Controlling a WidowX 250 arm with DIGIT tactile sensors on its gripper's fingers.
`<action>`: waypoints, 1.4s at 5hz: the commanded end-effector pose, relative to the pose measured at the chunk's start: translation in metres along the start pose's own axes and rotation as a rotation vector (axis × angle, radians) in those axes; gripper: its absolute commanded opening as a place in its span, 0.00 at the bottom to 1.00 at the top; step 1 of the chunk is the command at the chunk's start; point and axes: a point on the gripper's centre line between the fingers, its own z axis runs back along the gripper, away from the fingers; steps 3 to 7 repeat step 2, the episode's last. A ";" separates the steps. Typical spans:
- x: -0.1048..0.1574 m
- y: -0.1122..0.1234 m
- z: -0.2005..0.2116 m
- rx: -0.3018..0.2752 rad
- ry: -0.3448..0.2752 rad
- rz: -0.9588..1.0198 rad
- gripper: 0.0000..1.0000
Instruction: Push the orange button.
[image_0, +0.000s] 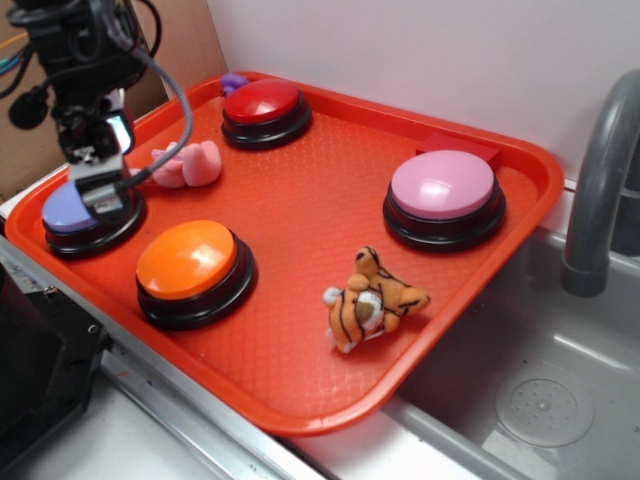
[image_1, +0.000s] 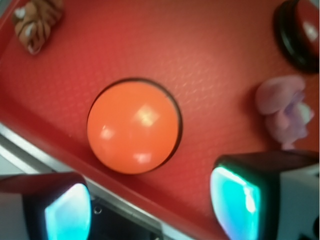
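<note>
Beside the orange button (image_0: 187, 258), over the purple button (image_0: 70, 210): gripper (image_0: 100, 190) spread, empty. Risk: straight descent presses purple button. Shift toward orange dome first.

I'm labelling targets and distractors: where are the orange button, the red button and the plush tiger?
orange button (image_1: 133, 127): wrist view, middle of the dome.
red button (image_0: 262, 101): exterior view, top of the dome.
plush tiger (image_0: 372, 300): exterior view, its striped body.

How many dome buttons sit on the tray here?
4: orange button front left, purple button far left under the gripper, red button at back, pink button right.
</note>
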 end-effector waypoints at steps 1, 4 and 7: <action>0.021 -0.004 0.021 0.032 -0.026 -0.006 1.00; 0.021 -0.003 0.019 0.005 -0.049 -0.020 1.00; 0.021 -0.003 0.019 0.005 -0.049 -0.020 1.00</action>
